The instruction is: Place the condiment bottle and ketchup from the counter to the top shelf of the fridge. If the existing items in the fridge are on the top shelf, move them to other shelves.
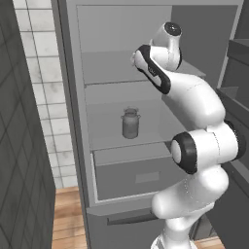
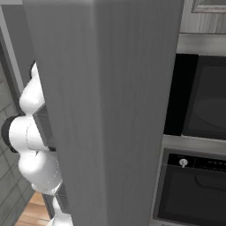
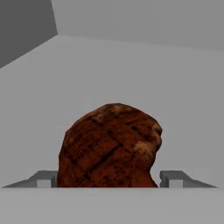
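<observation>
So the arm is reaching into the open fridge (image 1: 78, 121) up at the top shelf (image 1: 107, 78), and in the hand view the brown roasted drumstick (image 3: 109, 146) lies on that pale shelf right between the two fingers (image 3: 175, 178). They're spread wide on either side of it, not clamped on the meat. The milk can (image 1: 130, 123) stands upright one shelf down, above the drawer (image 1: 136, 177).

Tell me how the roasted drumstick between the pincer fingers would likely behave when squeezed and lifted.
The drumstick looks rounded and lumpy, so flat fingers may meet it unevenly and it could twist or slip. Its browned skin may be slick. It probably lifts light and stiff, and might roll on the shelf if nudged.
</observation>
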Controlling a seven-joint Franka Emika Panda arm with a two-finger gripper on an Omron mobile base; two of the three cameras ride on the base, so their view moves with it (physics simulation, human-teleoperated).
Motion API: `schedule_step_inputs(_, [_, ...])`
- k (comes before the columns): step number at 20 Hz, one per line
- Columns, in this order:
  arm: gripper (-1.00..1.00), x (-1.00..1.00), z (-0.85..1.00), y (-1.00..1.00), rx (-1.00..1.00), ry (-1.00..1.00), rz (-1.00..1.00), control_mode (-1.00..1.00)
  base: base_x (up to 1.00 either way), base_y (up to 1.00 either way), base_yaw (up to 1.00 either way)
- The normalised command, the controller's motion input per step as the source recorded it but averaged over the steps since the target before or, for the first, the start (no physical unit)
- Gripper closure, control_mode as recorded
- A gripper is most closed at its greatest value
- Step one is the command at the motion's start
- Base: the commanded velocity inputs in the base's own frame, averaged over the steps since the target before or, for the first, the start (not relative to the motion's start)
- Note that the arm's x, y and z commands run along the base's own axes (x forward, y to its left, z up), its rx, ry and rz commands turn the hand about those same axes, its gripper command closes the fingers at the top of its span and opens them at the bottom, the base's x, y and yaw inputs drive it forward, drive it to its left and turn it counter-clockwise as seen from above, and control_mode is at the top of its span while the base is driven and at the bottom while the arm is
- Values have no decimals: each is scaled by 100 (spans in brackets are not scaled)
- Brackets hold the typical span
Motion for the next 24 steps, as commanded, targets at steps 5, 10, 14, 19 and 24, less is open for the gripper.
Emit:
schedule_step_inputs(5, [100, -100, 24, 24, 0, -47, -5, -100, 0, 0, 0])
schedule_step_inputs(10, [100, -100, 50, 15, 0, -42, -9, -100, 0, 0, 0])
schedule_step_inputs(14, [100, -100, 53, 2, 3, -22, -16, -100, 0, 0, 0])
schedule_step_inputs(19, [100, -100, 49, 0, 11, -6, -20, -100, 0, 0, 0])
schedule_step_inputs(24, [100, -100, 49, 0, 21, 7, -19, -100, 0, 0, 0])
